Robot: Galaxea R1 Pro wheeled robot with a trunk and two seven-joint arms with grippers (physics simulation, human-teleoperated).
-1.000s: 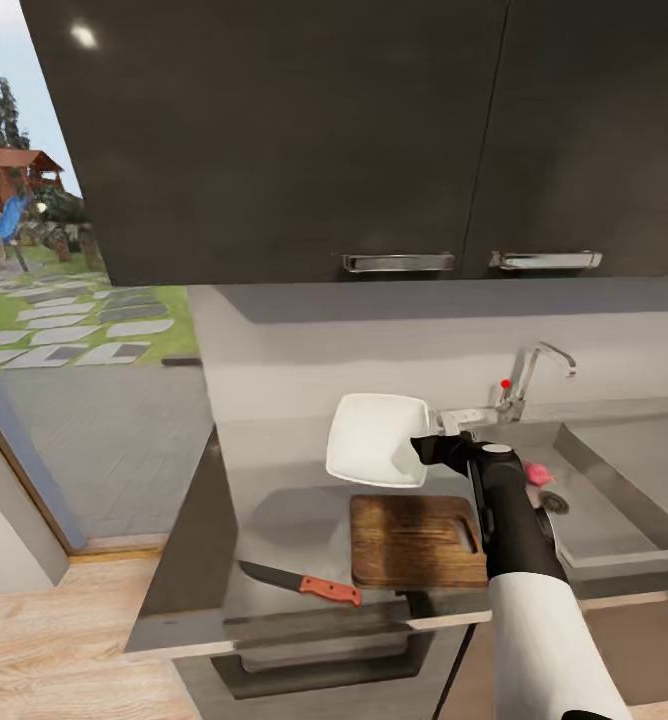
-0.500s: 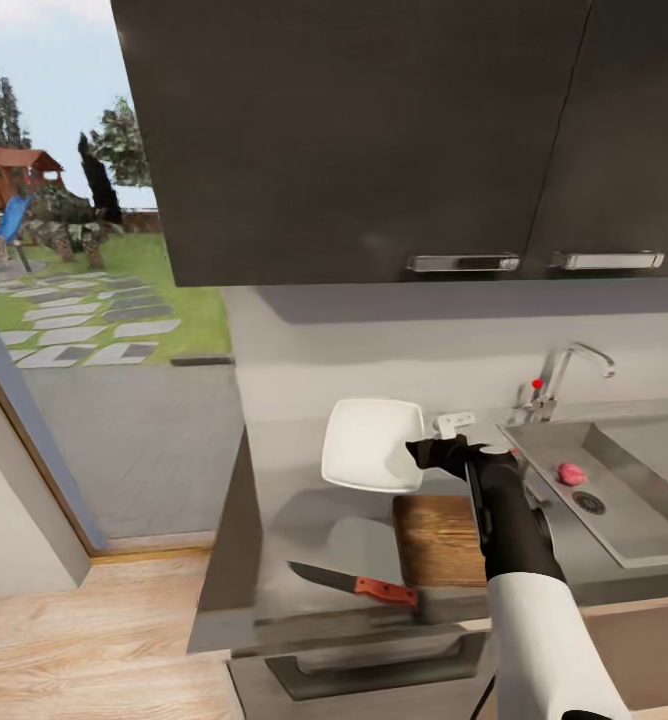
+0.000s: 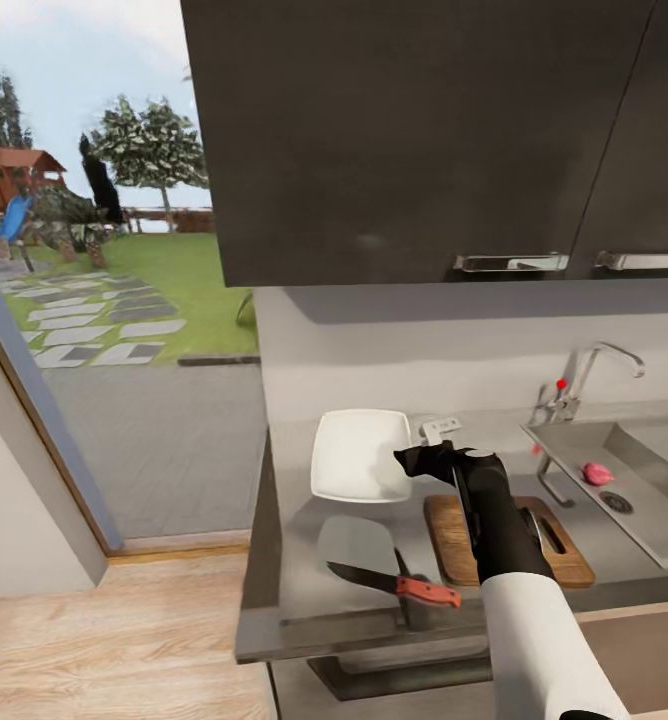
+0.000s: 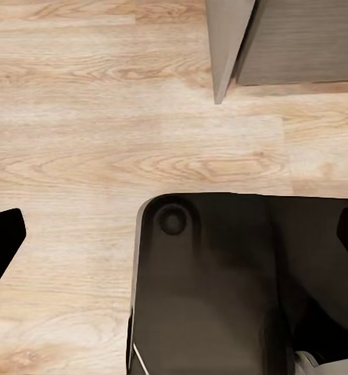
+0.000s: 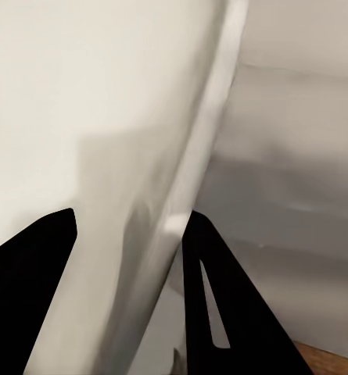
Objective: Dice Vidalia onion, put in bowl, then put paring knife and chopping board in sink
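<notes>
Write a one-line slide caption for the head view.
Right pincer at the white bowl's rim, chopping board and paring knife on the countertop, pink item in the sink.

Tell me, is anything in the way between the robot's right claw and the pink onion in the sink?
Nothing visible blocks it. The right gripper is at the white bowl, and the onion lies apart in the sink by the drain. Between them is bare countertop, with the tap set behind that path.
</notes>
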